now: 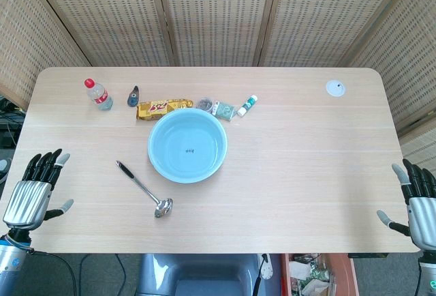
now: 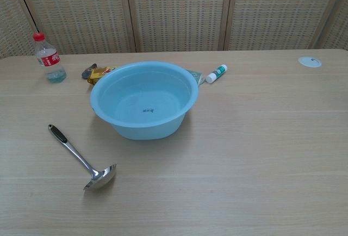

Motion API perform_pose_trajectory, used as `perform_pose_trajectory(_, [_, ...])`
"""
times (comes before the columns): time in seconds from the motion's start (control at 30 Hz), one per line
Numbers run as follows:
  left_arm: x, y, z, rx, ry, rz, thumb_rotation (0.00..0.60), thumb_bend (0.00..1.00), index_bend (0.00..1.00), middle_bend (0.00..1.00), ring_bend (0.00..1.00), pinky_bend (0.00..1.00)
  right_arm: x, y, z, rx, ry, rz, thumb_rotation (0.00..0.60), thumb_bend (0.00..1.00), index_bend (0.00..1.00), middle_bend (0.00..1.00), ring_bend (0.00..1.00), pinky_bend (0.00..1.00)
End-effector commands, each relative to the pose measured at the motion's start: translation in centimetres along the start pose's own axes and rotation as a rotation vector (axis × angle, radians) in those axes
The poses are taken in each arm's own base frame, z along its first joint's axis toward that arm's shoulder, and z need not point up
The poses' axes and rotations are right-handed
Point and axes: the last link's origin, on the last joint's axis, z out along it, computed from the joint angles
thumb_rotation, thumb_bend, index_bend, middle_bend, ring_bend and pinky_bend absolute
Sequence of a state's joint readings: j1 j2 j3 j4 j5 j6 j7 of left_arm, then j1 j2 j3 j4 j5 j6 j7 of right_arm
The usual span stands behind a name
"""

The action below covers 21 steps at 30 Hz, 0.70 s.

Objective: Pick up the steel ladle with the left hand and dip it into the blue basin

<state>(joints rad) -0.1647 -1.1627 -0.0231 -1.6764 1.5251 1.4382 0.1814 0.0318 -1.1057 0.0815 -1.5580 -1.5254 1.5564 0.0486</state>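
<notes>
The steel ladle (image 1: 143, 189) (image 2: 80, 158) lies flat on the table, its black-tipped handle pointing up-left and its bowl nearest the front edge. The blue basin (image 1: 187, 144) (image 2: 144, 99) stands just right of and behind it, with nothing in it. In the head view my left hand (image 1: 33, 188) hovers at the table's left front corner, fingers spread and holding nothing, well left of the ladle. My right hand (image 1: 421, 200) is at the right front corner, fingers apart and holding nothing. Neither hand shows in the chest view.
Behind the basin runs a row of small items: a water bottle (image 1: 98, 94) (image 2: 50, 58), a dark clip (image 1: 133, 95), a yellow snack packet (image 1: 162, 108), a small packet (image 1: 223, 109) and a white tube (image 1: 247, 105) (image 2: 216, 74). A white disc (image 1: 334, 89) lies far right.
</notes>
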Motion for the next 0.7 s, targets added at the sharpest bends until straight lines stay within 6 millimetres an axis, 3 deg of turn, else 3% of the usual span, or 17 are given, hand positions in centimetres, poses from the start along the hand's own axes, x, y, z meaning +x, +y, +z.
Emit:
perform_pose_trajectory(0.03, [0.0,0.0,0.0,0.0,0.0,0.0,0.6,0.22,0.0,0.0,0.0,0.0,0.0,0.0,0.0,-0.001,0.001,0.001,0.6,0.0,0.0,0.0,0.0,0.0])
perform_pose_trajectory(0.3, [-0.3,-0.1,0.5,-0.004,-0.004,-0.005,0.6,0.22,0.0,0.0,0.0,0.0,-0.1,-0.1,0.0,0.002,-0.003,0.002,0.6,0.0,0.0,0.0,0.0,0.0])
perform_pose_trajectory(0.57, [-1.2,-1.5,5.2,-0.059,-0.043,0.084,0.6,0.22,0.0,0.0,0.0,0.0,-0.2,-0.2,0.1,-0.002,-0.007,0.0,0.6,0.0,0.0,0.0,0.0,0.0])
perform_pose_trajectory(0.6, [-1.4,-1.7,6.6,-0.101,-0.034,0.101,0.6,0.22,0.0,0.04,0.02,0.01,-0.2,-0.3,0.2,-0.004,-0.008,-0.003,0.6,0.0,0.0,0.0,0.0,0.0])
perform_pose_trajectory(0.67, [-2.0,-2.4,8.4,-0.161,-0.03,0.109,0.6,0.22,0.0,0.3,0.21,0.13,-0.4,-0.3,0.4,-0.01,-0.012,-0.011,0.6,0.0,0.0,0.0,0.0,0.0])
perform_pose_trajectory(0.7, [-2.3,-2.6,8.9,-0.179,-0.039,0.105,0.6,0.22,0.0,0.52,0.39,0.28,-0.5,-0.3,0.4,-0.012,-0.014,-0.014,0.6,0.0,0.0,0.0,0.0,0.0])
